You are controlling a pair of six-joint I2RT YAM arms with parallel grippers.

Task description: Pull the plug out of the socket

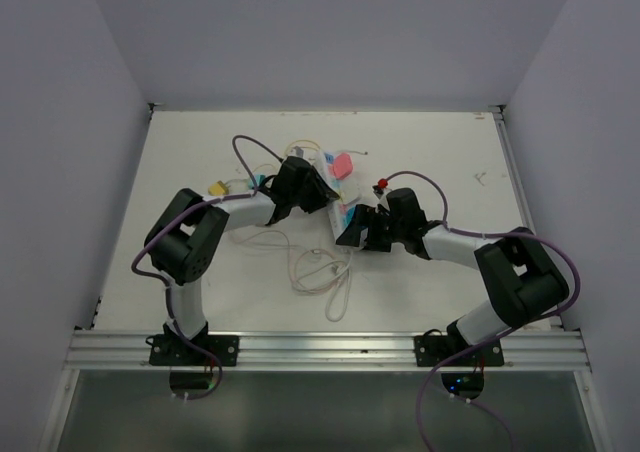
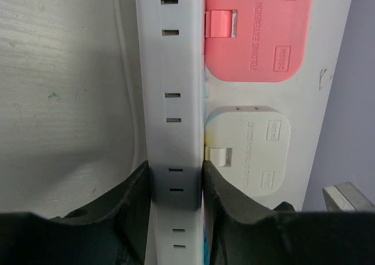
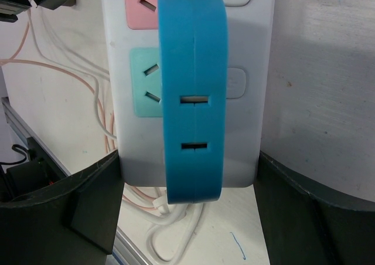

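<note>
Seen from above, the socket (image 1: pixel 340 212) lay mostly hidden under the left gripper (image 1: pixel 320 197) and right gripper (image 1: pixel 352 234); the socket ran off the wrist view's top edge

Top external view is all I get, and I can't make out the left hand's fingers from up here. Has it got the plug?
Observer: No. The left hand is shut on the white socket, which stands on edge, one finger pressed on each flat side.
Operator: Is the right hand bracing anything?
Observer: The right hand grips the socket across its width, fingers against both long sides, at the end where an upright blue plug sits.
Operator: Anything crowding the left hand?
Observer: A cream adapter lies flat right beside it, with a pink adapter next along.
</note>
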